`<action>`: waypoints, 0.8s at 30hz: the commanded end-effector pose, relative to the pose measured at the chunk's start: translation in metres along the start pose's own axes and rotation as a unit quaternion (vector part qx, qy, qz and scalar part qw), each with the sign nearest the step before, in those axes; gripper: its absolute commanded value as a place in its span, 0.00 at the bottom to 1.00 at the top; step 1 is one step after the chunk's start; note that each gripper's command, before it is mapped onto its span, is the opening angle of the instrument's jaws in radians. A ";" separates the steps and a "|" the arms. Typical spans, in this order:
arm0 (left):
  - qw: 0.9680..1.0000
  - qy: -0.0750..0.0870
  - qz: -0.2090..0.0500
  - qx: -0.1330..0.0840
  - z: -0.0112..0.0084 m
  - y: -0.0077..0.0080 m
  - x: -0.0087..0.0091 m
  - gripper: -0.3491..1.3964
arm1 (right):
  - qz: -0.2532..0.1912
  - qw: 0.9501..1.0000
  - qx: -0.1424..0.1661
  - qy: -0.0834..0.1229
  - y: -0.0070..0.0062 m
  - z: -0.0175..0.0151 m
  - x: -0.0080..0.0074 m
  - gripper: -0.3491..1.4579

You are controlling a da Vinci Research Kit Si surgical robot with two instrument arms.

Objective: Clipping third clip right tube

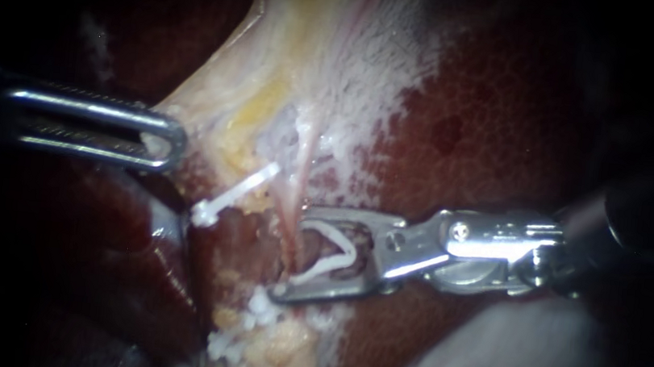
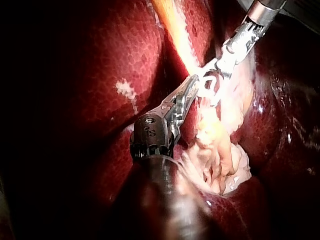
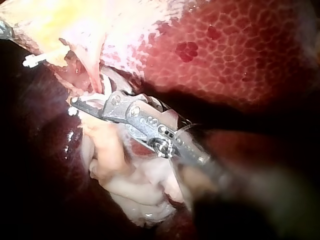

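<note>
A thin pink tube (image 1: 303,174) runs down from the pale yellow tissue (image 1: 275,56) into the dissected pocket. My right instrument (image 1: 291,253) enters from the right, jaws spread wide on either side of this tube, with an open white clip (image 1: 333,255) seated between them. Its own camera shows the same jaws (image 3: 92,106) and clip (image 3: 107,88) against the tube. My left instrument (image 1: 172,141) comes in from the left, its jaws shut on the edge of the pale tissue, seen also in its wrist view (image 2: 194,89). A closed white clip (image 1: 233,193) lies slantwise just left of the tube.
Dark red mottled liver (image 1: 504,121) fills the right and upper right. White clips and yellow fatty bits (image 1: 258,338) lie below the jaws. A pale soft mass (image 1: 502,364) sits at the lower right. In the right wrist view, pale folded tissue (image 3: 135,185) hangs under the instrument.
</note>
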 end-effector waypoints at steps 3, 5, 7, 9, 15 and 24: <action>1.000 0.000 0.000 0.000 0.0000 0.0000 0.0001 0.00 | 0.009 1.000 0.005 -0.001 -0.0004 0.0002 0.0003 0.50; 1.000 0.000 0.000 0.000 0.0001 0.0000 0.0001 0.00 | 0.012 1.000 0.007 -0.001 -0.0007 0.0002 0.0004 0.49; 1.000 0.000 0.000 0.000 0.0001 0.0000 0.0001 0.00 | 0.018 1.000 0.010 -0.001 -0.0008 0.0002 0.0004 0.48; 1.000 0.000 0.000 0.000 0.0001 0.0000 0.0001 0.00 | 0.018 1.000 0.013 -0.001 -0.0008 0.0001 0.0005 0.47; 1.000 0.000 0.000 0.000 0.0001 0.0000 0.0001 0.00 | 0.032 0.999 0.016 -0.002 -0.0008 -0.0006 0.0003 0.35; 1.000 0.000 0.000 0.000 0.0001 0.0000 0.0001 0.00 | 0.052 0.998 0.018 -0.003 0.0001 -0.0013 -0.0003 0.04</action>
